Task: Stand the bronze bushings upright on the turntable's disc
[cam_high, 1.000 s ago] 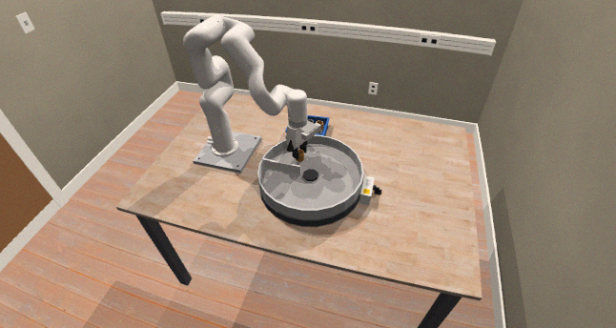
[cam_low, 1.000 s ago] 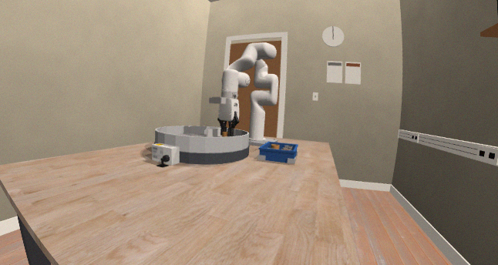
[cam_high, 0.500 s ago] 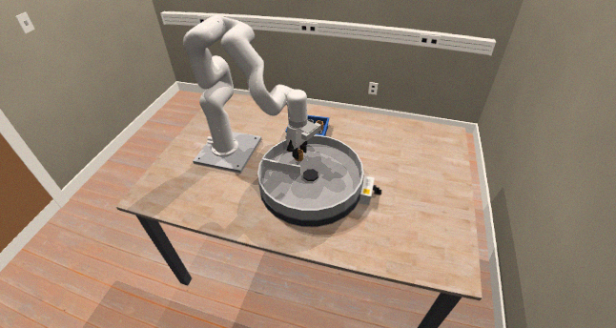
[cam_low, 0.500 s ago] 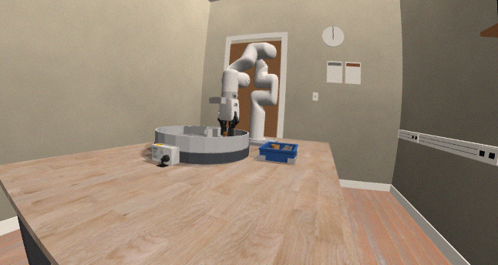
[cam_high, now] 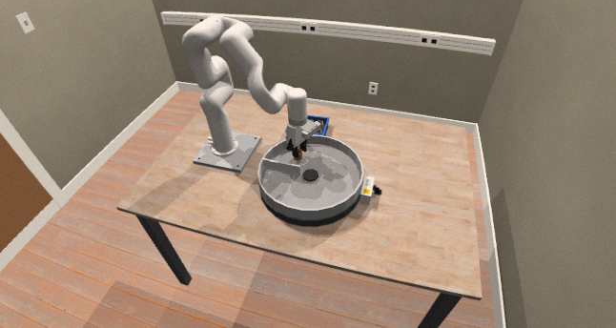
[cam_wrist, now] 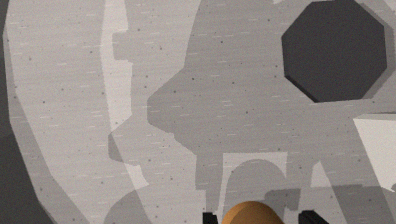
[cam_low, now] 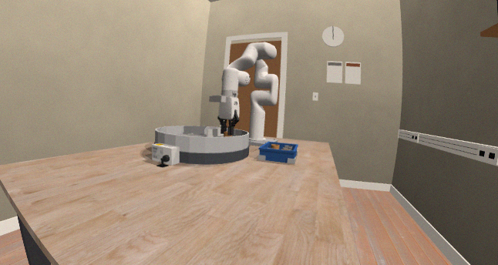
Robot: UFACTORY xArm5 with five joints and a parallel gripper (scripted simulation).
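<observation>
My gripper [cam_high: 297, 152] [cam_low: 227, 133] [cam_wrist: 259, 218] is open a little, low over the turntable's disc [cam_high: 329, 193] [cam_wrist: 240, 125]. A bronze bushing [cam_high: 298, 155] [cam_wrist: 252, 213] is between its fingers, with a gap beside it in the wrist view. The bushing's lower end and exact tilt are hidden. The dark hub [cam_high: 311, 174] [cam_wrist: 335, 52] is a short way from it. The blue crate [cam_high: 327, 120] [cam_low: 278, 156] stands behind the turntable in the top view and holds a bronze bushing [cam_low: 275, 146] and grey steel bushings [cam_low: 287, 148].
A raised rim [cam_high: 310, 214] [cam_low: 208, 143] surrounds the disc. A thin divider wall [cam_high: 281, 163] runs inward from the rim beside the gripper. A white control box [cam_high: 367, 194] [cam_low: 166, 154] with a black knob stands against the turntable's outer side.
</observation>
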